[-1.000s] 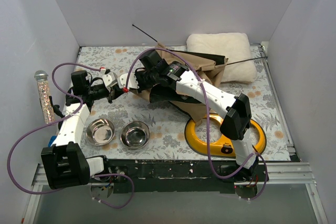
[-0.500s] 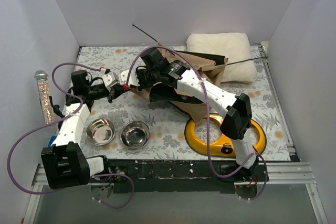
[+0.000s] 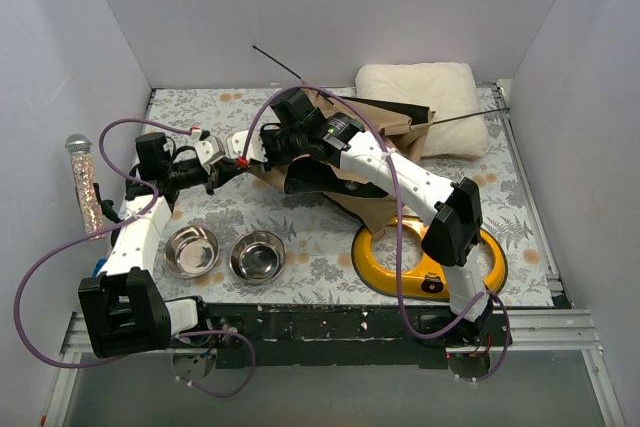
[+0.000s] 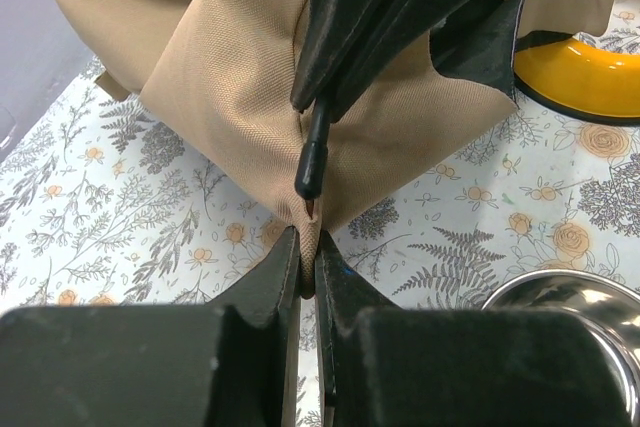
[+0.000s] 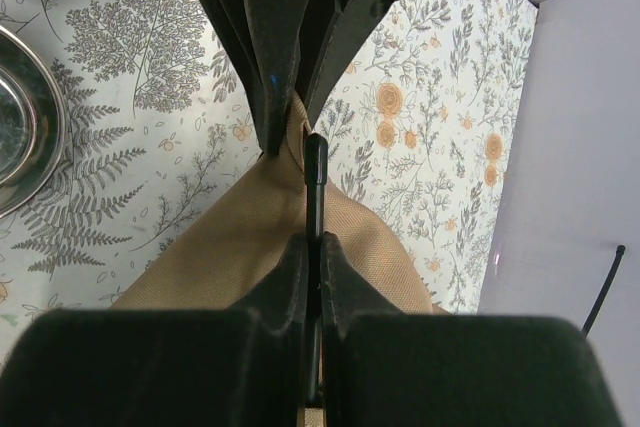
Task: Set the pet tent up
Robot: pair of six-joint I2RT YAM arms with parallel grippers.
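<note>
The tent (image 4: pixel 220 57) lies slumped at twelve o'clock of the surface (image 3: pixel 190 117). The left tool (image 4: pixel 308 247) pinches its corner. The right tool (image 5: pixel 313 247) pinches a rod (image 4: pixel 313 157) (tip just short of that corner). Any sideways drift could make the rod miss, or tug the fabric free.

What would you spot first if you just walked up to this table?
The crumpled tan pet tent in the middle, with both arms meeting at one corner: the left pincer pinches the fabric, and the right pincer grips a black rod. Two shiny bowls sit at the near edge.
</note>
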